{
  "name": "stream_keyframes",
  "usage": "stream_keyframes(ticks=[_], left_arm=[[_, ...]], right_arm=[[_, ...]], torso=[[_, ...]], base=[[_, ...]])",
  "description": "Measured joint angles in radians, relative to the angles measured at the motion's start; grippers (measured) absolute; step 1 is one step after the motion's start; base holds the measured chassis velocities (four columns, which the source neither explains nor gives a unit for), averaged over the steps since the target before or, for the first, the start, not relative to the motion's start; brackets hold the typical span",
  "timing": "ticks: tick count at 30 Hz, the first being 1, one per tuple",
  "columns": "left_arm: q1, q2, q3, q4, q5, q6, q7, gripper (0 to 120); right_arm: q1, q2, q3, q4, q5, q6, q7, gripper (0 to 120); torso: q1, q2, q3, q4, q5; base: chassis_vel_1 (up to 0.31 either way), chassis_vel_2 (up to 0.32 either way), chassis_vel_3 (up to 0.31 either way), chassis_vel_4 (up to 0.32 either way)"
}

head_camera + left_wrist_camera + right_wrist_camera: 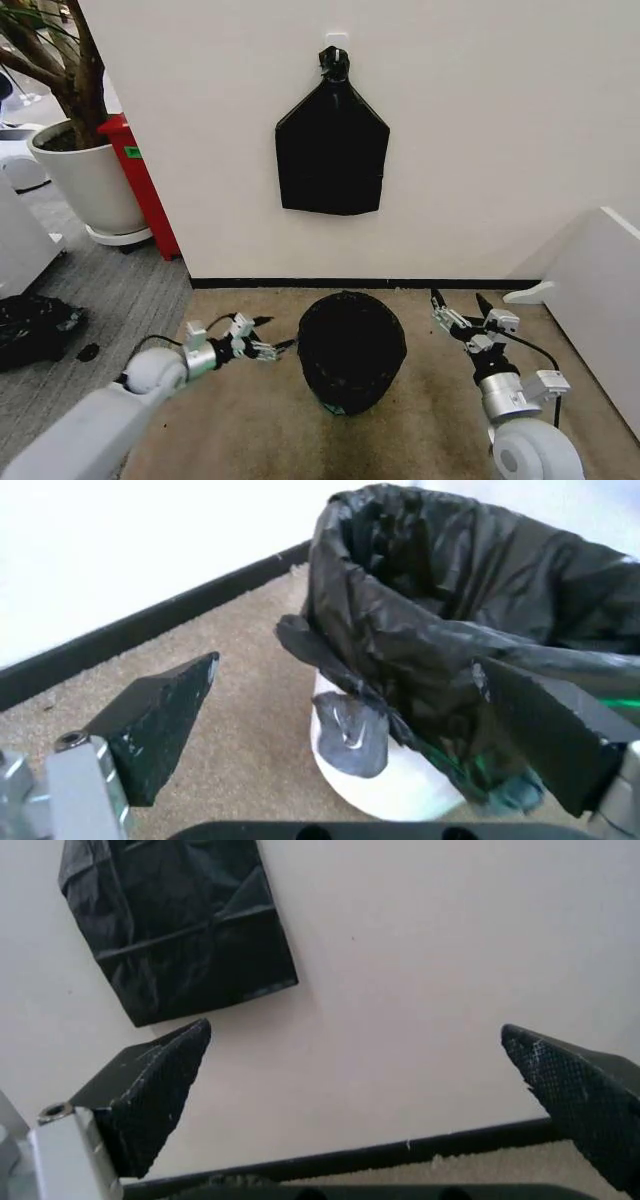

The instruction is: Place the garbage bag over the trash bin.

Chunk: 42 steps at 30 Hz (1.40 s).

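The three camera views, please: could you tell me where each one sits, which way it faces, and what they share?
Head view: on the robot's head, looking forward and down at the garbage bag lining the trash bin on the carpet; both arms show, the left gripper and right gripper open beside it.
Left wrist view: on the left arm, facing the bagged bin between its own fingers.
Right wrist view: on the right arm, facing the wall and the flat black bundle beyond its fingers.
Shared: head and left wrist see the bin; head and right wrist, the bundle.

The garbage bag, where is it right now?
The garbage bag lines the trash bin on the carpet below the wall, between the left pincer and right pincer.
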<state>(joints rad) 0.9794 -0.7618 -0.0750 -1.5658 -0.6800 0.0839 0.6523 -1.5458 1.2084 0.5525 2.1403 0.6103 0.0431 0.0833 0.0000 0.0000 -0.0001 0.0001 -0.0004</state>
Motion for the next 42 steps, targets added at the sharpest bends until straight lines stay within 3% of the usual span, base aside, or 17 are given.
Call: stream_keyframes(ticks=[5, 9, 13, 16, 18, 19, 22, 24, 28, 30, 31, 34, 36, 37, 38, 40, 42], left_arm=[[0.016, 0.047, -0.026, -0.072, -0.037, 0.015, -0.002, 100], [0.045, 0.085, -0.049, -0.146, -0.113, 0.016, -0.110, 100], [0.169, 0.105, -0.134, -0.316, -0.199, 0.003, -0.414, 100], [0.226, 0.098, -0.211, -0.374, -0.203, 0.001, -0.513, 100], [0.320, 0.080, -0.323, -0.456, -0.190, 0.006, -0.614, 100], [0.398, 0.060, -0.413, -0.517, -0.177, 0.013, -0.686, 100], [0.591, 0.001, -0.624, -0.653, -0.141, 0.014, -0.763, 100], [0.637, -0.015, -0.669, -0.679, -0.129, 0.013, -0.766, 100], [0.883, -0.164, -0.969, -0.824, -0.048, -0.016, -0.715, 100], [0.956, -0.226, -1.036, -0.846, -0.014, -0.044, -0.679, 100], [0.956, -0.226, -1.036, -0.846, -0.014, -0.044, -0.679, 100], [1.092, -0.402, -1.086, -0.875, 0.055, -0.125, -0.612, 100], [1.127, -0.451, -1.083, -0.885, 0.075, -0.156, -0.594, 100], [1.164, -0.514, -1.065, -0.897, 0.107, -0.193, -0.572, 100], [1.164, -0.514, -1.065, -0.897, 0.107, -0.193, -0.572, 100], [1.210, -0.595, -1.011, -0.929, 0.151, -0.232, -0.551, 100], [1.228, -0.622, -0.970, -0.940, 0.182, -0.240, -0.548, 100]], right_arm=[[0.004, -0.006, -0.014, 0.026, 0.003, -0.010, 0.017, 100], [-0.007, -0.012, -0.014, 0.060, 0.006, -0.020, 0.030, 100], [-0.036, -0.022, 0.001, 0.107, 0.001, -0.038, 0.043, 100], [-0.049, -0.024, 0.008, 0.124, -0.005, -0.046, 0.043, 100], [-0.068, -0.024, 0.012, 0.149, -0.016, -0.059, 0.045, 100], [-0.082, -0.021, 0.013, 0.166, -0.029, -0.065, 0.048, 100], [-0.111, -0.007, 0.013, 0.197, -0.071, -0.078, 0.051, 100], [-0.119, -0.004, 0.014, 0.205, -0.079, -0.084, 0.052, 100], [-0.180, 0.031, 0.017, 0.261, -0.133, -0.137, 0.059, 100], [-0.198, 0.047, 0.021, 0.273, -0.157, -0.141, 0.054, 100], [-0.198, 0.047, 0.021, 0.273, -0.157, -0.141, 0.054, 100], [-0.241, 0.090, 0.038, 0.288, -0.200, -0.123, 0.020, 100], [-0.258, 0.108, 0.045, 0.288, -0.213, -0.106, 0.000, 100], [-0.277, 0.134, 0.055, 0.288, -0.230, -0.081, -0.026, 100], [-0.277, 0.134, 0.055, 0.288, -0.230, -0.081, -0.026, 100], [-0.310, 0.173, 0.066, 0.295, -0.239, -0.050, -0.053, 100], [-0.331, 0.197, 0.077, 0.303, -0.239, -0.036, -0.071, 100]], torso=[[0.000, 0.000, 0.000, 0.0000, 0.0002], [0.000, 0.000, 0.000, -0.0003, 0.0005], [0.000, 0.000, 0.000, -0.0002, -0.0004], [0.000, 0.000, 0.000, -0.0004, 0.0008], [0.000, 0.000, 0.000, -0.0002, 0.0002], [0.000, 0.000, 0.000, -0.0002, -0.0003], [0.000, 0.000, 0.000, -0.0002, 0.0005], [0.000, 0.000, 0.000, -0.0001, 0.0003], [0.000, 0.000, 0.000, -0.0002, 0.0007], [0.000, 0.000, 0.000, -0.0002, 0.0006], [0.000, 0.000, 0.000, -0.0002, 0.0006], [0.000, 0.000, 0.000, 0.0003, 0.0000], [0.000, 0.000, 0.000, 0.0004, 0.0003], [0.000, 0.000, 0.000, 0.0004, 0.0011], [0.000, 0.000, 0.000, 0.0004, 0.0011], [0.000, 0.000, 0.000, -0.0002, 0.0006], [0.000, 0.000, 0.000, -0.0003, 0.0008]], base=[[0.000, 0.000, 0.000, 0.000], [0.000, 0.000, 0.000, 0.000], [0.000, 0.000, 0.000, 0.000], [0.000, 0.000, 0.000, 0.000], [0.000, 0.000, 0.000, 0.000], [0.000, 0.000, 0.000, 0.000], [0.000, 0.000, 0.000, 0.000], [0.000, 0.000, 0.000, 0.000], [0.000, 0.000, 0.000, 0.000], [0.000, 0.000, 0.000, 0.000], [0.000, 0.000, 0.000, 0.000], [0.000, 0.000, 0.000, 0.000], [0.000, 0.000, 0.000, 0.000], [0.000, 0.000, 0.000, 0.000], [0.000, 0.000, 0.000, 0.000], [0.000, 0.000, 0.000, 0.000], [0.000, 0.000, 0.000, 0.000]])
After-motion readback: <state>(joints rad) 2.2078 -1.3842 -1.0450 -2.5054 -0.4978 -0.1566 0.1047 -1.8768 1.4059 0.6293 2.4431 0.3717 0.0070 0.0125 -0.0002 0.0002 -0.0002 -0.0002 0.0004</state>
